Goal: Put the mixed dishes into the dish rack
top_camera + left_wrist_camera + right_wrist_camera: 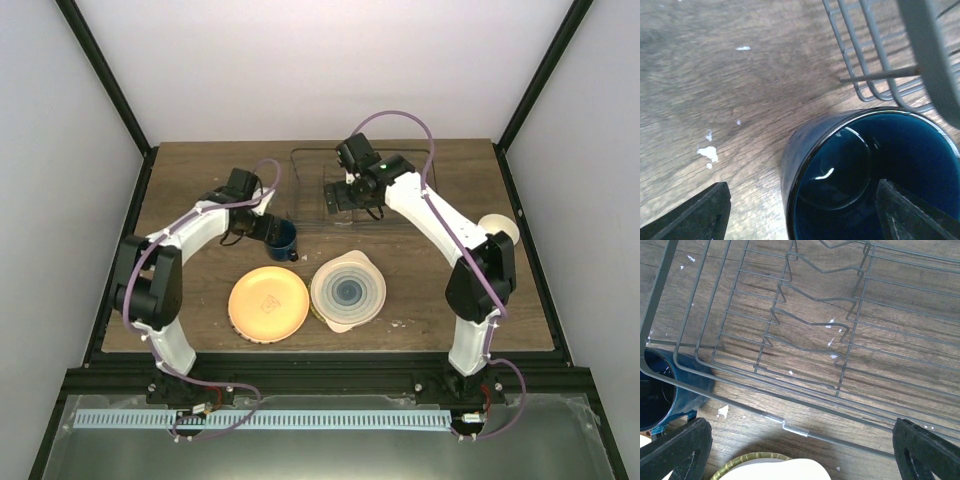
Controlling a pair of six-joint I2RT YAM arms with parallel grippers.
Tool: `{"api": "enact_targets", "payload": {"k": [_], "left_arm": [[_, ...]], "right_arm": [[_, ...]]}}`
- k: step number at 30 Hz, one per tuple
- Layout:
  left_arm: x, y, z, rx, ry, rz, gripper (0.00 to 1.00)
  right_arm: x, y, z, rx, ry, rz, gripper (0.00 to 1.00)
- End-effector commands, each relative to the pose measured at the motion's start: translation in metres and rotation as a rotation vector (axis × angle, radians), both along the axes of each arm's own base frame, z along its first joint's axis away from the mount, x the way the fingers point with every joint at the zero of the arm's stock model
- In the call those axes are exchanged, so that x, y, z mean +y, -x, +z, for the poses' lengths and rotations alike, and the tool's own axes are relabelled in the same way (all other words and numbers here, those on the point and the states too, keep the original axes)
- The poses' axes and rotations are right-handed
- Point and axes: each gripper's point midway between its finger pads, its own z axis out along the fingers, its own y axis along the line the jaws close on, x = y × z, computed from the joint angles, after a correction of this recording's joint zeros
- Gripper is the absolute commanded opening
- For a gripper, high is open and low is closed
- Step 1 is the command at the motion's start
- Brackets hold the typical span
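Observation:
The dark blue mug [283, 238] stands upright on the table just left of the dish rack [310, 152]. My left gripper [262, 228] is open at the mug [870, 175], one finger [695, 215] outside its left wall and the other [910, 215] over its inside. My right gripper [358, 200] is open and empty above the rack's near rim [795, 430]. The orange-yellow plate [268, 303] and the cream ringed plate [348, 290] lie flat side by side near the front. The small white bowl [498, 230] sits at the right, partly behind my right arm.
The rack [875, 75] holds no dishes; its divider prongs [805, 335] show in the right wrist view. The mug [655, 390] nearly touches the rack's left corner. A green-yellow striped rim [740, 462] shows under the cream plate. White flecks dot the wooden table [705, 150].

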Motion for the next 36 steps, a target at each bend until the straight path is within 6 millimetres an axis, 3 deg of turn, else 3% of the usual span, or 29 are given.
{"api": "enact_targets", "payload": {"k": [1, 6, 11, 16, 18, 23, 26, 29, 32, 36], "left_arm": [[-0.009, 0.003, -0.019, 0.056, -0.038, -0.028, 0.79], [-0.011, 0.000, -0.019, 0.046, -0.038, -0.015, 0.66], [-0.009, 0.001, -0.020, 0.051, -0.053, -0.016, 0.29], [-0.010, 0.004, -0.009, 0.039, -0.034, -0.018, 0.04], [-0.011, 0.005, -0.001, 0.031, -0.026, -0.025, 0.00], [-0.013, 0.011, 0.028, 0.011, 0.006, -0.039, 0.00], [-0.012, 0.014, 0.056, -0.030, 0.026, -0.034, 0.00], [-0.005, 0.010, 0.099, -0.127, 0.068, 0.005, 0.00], [0.002, -0.001, 0.148, -0.237, 0.214, 0.065, 0.00], [-0.003, -0.012, 0.207, -0.402, 0.440, 0.092, 0.00]], "right_arm": [[0.002, -0.002, 0.021, -0.048, -0.038, -0.004, 1.00], [-0.002, -0.001, 0.021, -0.043, -0.032, -0.017, 1.00], [-0.004, -0.001, 0.018, -0.037, -0.020, -0.022, 1.00], [-0.005, -0.003, 0.015, -0.034, -0.016, -0.022, 1.00], [-0.004, -0.003, 0.014, -0.031, -0.018, -0.018, 1.00], [0.004, -0.003, 0.013, -0.007, -0.080, 0.015, 1.00], [0.011, -0.003, 0.017, 0.021, -0.162, 0.051, 1.00], [0.021, -0.002, 0.030, 0.035, -0.296, 0.126, 1.00], [0.028, -0.001, 0.055, 0.024, -0.488, 0.214, 1.00], [0.022, 0.000, 0.093, 0.000, -0.769, 0.287, 1.00]]}}
